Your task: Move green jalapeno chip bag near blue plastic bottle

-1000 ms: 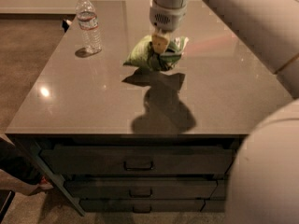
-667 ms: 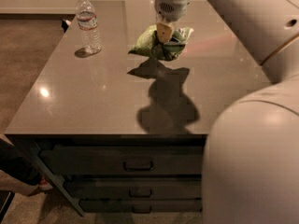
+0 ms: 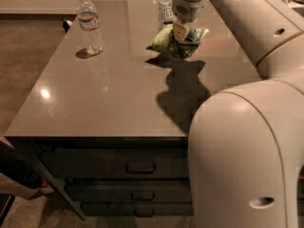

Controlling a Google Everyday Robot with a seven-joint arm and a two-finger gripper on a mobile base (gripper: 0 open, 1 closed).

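In the one camera view the claw [image 3: 183, 31] hangs over the far side of the table [image 3: 109, 94]. It is opening at the top of the green chip bag [image 3: 176, 45], which droops from it and seems to be clear of the surface, judging by the shadow [image 3: 183, 91] cast toward the near edge. The blue bottle [image 3: 166, 11] stands just behind the bag, half hidden by the claw and the arm [image 3: 237, 18]; whether bag and bottle touch cannot be told. A clear water bottle [image 3: 89, 23] stands well apart at the far left. The bag looks already near its goal, so the risk lies in the setting down. The blue bottle is slim and upright, and a swing of the bag or the claw toward it could tip it. The crinkly bag, hanging by one edge, might also slip out early or slide when released.
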